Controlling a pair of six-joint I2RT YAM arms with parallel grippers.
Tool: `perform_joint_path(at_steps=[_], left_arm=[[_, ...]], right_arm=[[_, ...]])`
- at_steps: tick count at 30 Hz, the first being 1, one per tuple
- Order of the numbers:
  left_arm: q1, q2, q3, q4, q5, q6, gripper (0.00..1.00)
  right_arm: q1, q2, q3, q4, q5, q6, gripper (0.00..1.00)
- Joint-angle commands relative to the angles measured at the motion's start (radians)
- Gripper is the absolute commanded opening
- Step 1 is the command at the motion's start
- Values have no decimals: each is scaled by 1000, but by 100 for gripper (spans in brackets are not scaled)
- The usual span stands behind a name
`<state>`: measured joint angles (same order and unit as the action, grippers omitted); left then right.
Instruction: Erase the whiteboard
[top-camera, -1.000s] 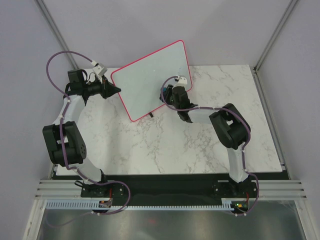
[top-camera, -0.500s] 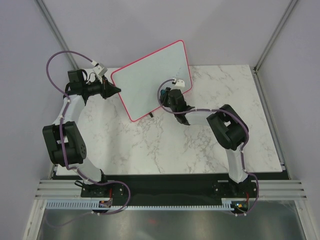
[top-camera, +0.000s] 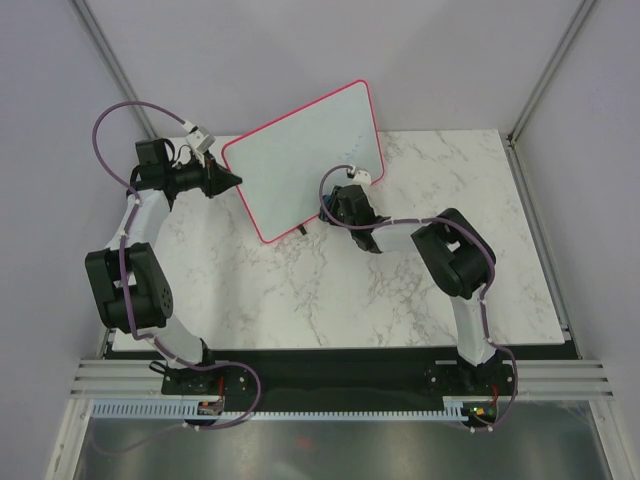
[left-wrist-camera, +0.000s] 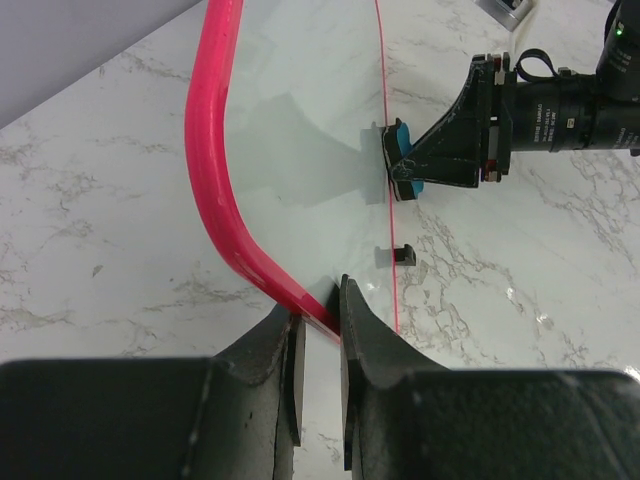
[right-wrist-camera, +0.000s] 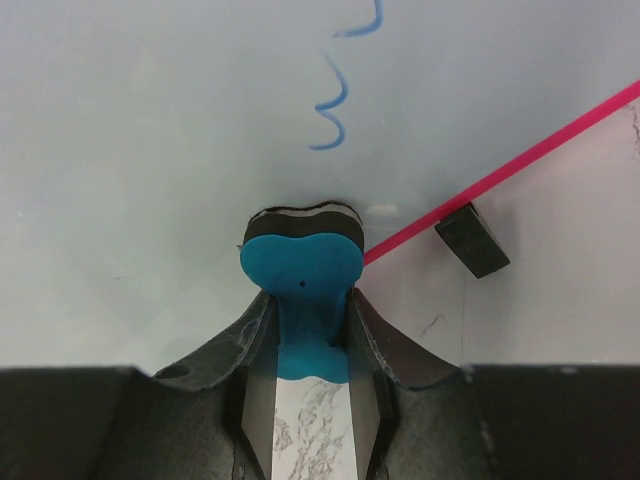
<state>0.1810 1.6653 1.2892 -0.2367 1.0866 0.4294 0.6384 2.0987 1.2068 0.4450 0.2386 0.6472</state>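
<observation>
Overhead and wrist views. The whiteboard (top-camera: 300, 165) is standing tilted at the far side of the marble worktop (top-camera: 300, 290), between the two arms, with its pink-red frame (left-wrist-camera: 210, 150) rounding a corner toward the left arm.

Left end effector (top-camera: 232, 178): the jaws are standing only slightly apart and are pinching the frame at the board's left edge. In the left wrist view both fingers (left-wrist-camera: 362, 330) are bracketing the red edge, one on each face of the board.

Right end effector (right-wrist-camera: 303, 300): the jaws are clenching a blue eraser (right-wrist-camera: 302, 265) by its narrow blue handle. The eraser's dark pad is pressing against the white writing surface, just beside the lower frame line. The left wrist view is showing the same contact from the side, with the eraser (left-wrist-camera: 400, 158) meeting the board face at the tip of the right end effector (left-wrist-camera: 440, 150).

Blue handwriting (right-wrist-camera: 335, 100), a few curled strokes, is lying on the board above the eraser in the right wrist view, apart from the pad. The rest of the visible surface is reading as blank white. A small black foot (right-wrist-camera: 472, 240) is projecting below the frame, beside the eraser.
</observation>
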Motion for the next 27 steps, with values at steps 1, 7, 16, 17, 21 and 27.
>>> perform_joint_path(at_steps=[1, 7, 16, 17, 21, 27], left_arm=[[-8, -19, 21, 25, -42, 154, 2], [-8, -19, 18, 27, -42, 158, 2], [-8, -18, 21, 27, -40, 154, 2], [-8, -18, 21, 25, -42, 155, 2], [-8, -19, 16, 27, -42, 158, 2], [-8, -21, 18, 27, -47, 167, 2]], right_arm=[[-9, 32, 10, -66, -65, 61, 0], [-60, 27, -24, -45, -126, 111, 0], [-68, 0, -39, -101, -176, 127, 0], [-72, -2, -39, -104, -176, 127, 0], [-86, 1, -20, -124, -170, 129, 0], [-92, -29, -73, -114, -147, 149, 0]])
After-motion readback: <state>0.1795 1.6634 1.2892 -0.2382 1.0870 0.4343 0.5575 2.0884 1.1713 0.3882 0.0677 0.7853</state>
